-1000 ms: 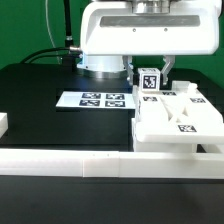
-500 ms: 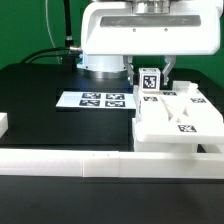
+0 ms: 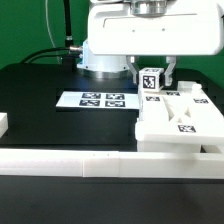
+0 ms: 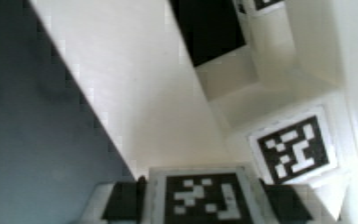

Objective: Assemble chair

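My gripper (image 3: 151, 70) is shut on a small white chair post (image 3: 151, 82) with a black-and-white tag on its end. It holds the post upright at the far edge of the partly joined chair (image 3: 172, 118), a stack of white slabs with tags at the exterior view's right. In the wrist view the tagged post (image 4: 208, 192) sits between my dark fingers (image 4: 123, 202), and my gripper (image 4: 206, 208) is over the white chair slabs (image 4: 158, 100), which have a dark opening and another tag. Whether the post's lower end touches the chair is hidden.
The marker board (image 3: 100, 100) lies flat on the black table to the left of the chair. A long low white border wall (image 3: 90, 162) runs along the front edge. A short white block (image 3: 3, 124) stands at the far left.
My gripper and the post have shifted slightly toward the exterior view's right. The chair has also shifted slightly that way. The marker board has not moved.
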Controlling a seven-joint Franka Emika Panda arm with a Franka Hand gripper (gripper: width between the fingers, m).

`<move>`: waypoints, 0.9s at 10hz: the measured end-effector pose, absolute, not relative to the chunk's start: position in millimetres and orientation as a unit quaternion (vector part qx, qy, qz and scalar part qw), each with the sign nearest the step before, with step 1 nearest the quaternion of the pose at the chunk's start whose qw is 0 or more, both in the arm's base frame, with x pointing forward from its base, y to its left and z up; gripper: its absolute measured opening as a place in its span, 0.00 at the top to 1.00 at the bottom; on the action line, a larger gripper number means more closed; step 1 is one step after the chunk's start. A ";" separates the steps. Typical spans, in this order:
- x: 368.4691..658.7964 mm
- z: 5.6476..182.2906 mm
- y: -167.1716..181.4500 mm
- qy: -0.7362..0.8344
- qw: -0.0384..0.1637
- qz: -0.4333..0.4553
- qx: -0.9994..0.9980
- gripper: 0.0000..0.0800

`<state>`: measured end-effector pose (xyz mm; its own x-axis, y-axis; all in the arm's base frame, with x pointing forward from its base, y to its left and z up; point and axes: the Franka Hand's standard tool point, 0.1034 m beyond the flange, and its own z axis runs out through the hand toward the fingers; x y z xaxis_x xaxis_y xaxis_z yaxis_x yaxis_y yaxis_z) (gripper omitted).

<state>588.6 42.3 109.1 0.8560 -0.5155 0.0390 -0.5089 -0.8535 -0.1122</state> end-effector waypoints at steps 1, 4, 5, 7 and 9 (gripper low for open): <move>588.5 109.1 43.5 0.295 0.053 -0.032 -0.953 0.65; 588.4 109.3 47.3 0.382 0.068 -0.023 -0.921 0.65; 588.6 109.4 48.8 0.416 0.072 -0.020 -0.906 0.65; 588.6 109.5 50.6 0.469 0.079 -0.013 -0.879 0.65; 588.7 109.7 53.4 0.523 0.086 -0.006 -0.848 0.65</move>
